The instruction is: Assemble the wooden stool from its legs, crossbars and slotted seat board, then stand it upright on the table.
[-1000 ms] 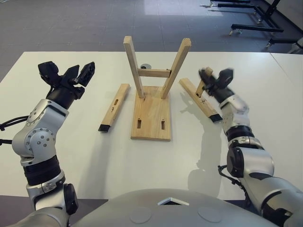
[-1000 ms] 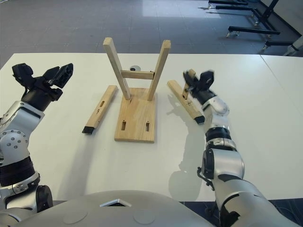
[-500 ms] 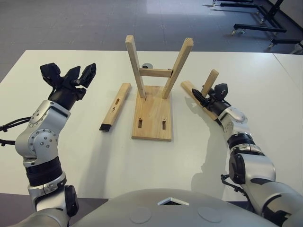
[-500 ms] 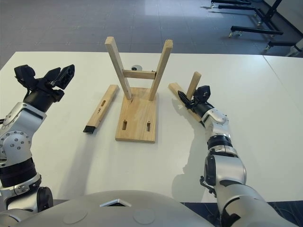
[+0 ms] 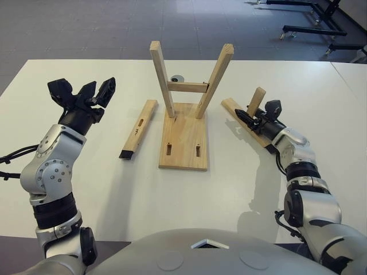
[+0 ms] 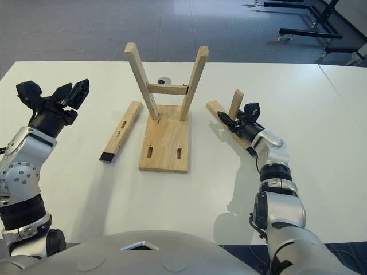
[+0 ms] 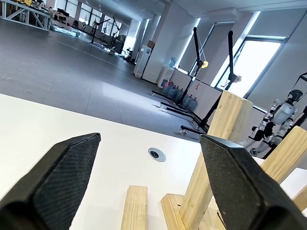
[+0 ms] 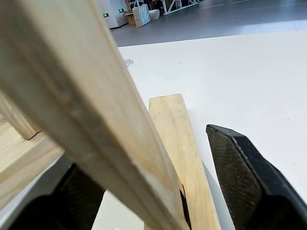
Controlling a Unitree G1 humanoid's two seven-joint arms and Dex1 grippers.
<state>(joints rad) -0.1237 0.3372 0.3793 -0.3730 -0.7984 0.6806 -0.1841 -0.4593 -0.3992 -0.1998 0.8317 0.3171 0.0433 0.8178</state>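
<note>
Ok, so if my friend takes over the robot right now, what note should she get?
Left gripper: fingers open, raised over the table's left side, empty.
Right gripper: fingers open around the short crossbar sticking up from the right loose leg.
Done: two standing legs in the seat board, joined by a top crossbar.
Left: fit both loose legs (the left loose leg lies beside the board), then turn everything upright.

White table [image 5: 114, 195] w/ round grommet [image 5: 177, 79]; black wheeled frames [image 5: 312, 31] on grey floor [image 5: 86, 28] behind.
</note>
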